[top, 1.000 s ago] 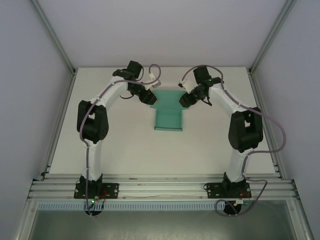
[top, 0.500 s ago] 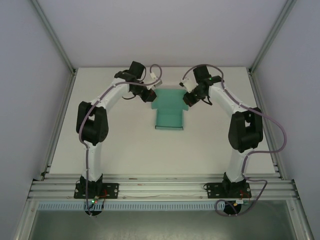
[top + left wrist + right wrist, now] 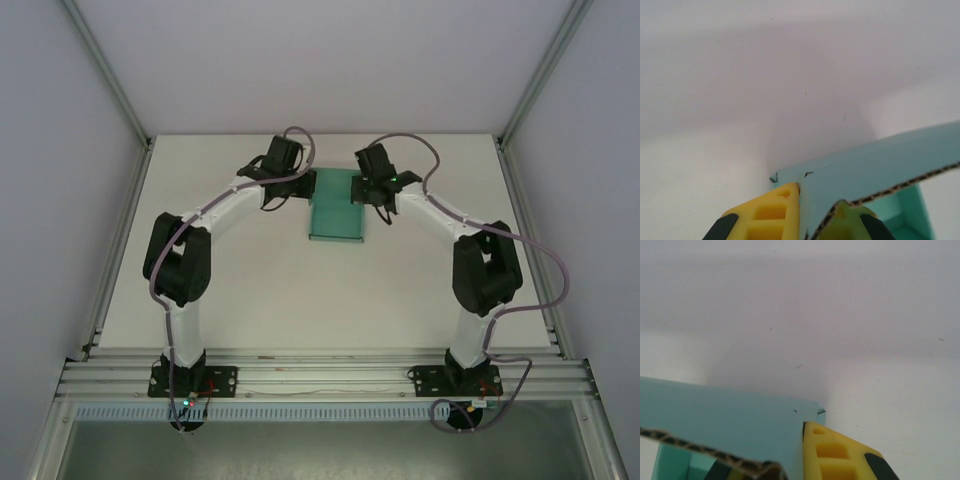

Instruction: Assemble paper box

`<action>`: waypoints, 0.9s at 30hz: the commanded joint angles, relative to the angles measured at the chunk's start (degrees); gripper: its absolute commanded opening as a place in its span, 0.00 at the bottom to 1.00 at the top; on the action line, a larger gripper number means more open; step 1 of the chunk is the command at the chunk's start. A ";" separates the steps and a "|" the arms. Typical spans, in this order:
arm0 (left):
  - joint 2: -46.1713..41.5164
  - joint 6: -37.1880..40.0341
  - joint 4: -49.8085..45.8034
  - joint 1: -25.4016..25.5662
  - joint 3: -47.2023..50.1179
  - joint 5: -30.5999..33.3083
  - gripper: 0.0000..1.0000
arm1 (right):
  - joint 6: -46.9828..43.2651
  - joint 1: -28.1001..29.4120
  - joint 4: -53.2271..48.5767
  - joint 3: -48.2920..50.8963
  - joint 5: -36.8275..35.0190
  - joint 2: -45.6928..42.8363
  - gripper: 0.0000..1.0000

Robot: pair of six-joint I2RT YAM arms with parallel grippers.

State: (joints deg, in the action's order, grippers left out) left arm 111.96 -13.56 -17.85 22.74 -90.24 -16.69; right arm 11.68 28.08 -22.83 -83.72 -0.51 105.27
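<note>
Now, across the worktop (image 3: pixel 250 280), the paper box (image 3: pixel 335 215) is sitting upper centre of the overhead frame, looking only partly folded. My left hand (image 3: pixel 810 215) and right hand (image 3: pixel 785 462) are each pinching a side flap, with closing left to do.

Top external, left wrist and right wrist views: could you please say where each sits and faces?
Top external: above and behind the arm bases, looking down on the table; both arms, left gripper and right gripper at the paper box.
Left wrist: on the left wrist, looking along its yellow fingers clamped on a box flap.
Right wrist: likewise on the right, fingers clamping another flap.
Shared: both wrist views show the box's corrugated edge.
</note>
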 commanded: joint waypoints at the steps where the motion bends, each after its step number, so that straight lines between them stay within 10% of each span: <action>1: 0.26 -12.03 7.59 1.57 1.21 1.88 0.00 | 11.81 2.02 9.51 0.33 -5.55 -0.40 0.00; 9: 0.03 -17.73 14.33 2.90 6.76 3.50 0.00 | 20.38 4.54 21.47 5.33 -12.22 1.10 0.00; 27: -5.14 -15.26 25.84 6.05 25.25 4.58 0.05 | 3.68 9.05 38.03 21.22 -16.26 1.31 0.00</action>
State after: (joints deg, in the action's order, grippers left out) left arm 108.66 -29.06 10.15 26.61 -68.55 -8.45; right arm 20.34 34.50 8.88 -65.93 -19.68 107.96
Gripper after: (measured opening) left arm 0.057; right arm 0.053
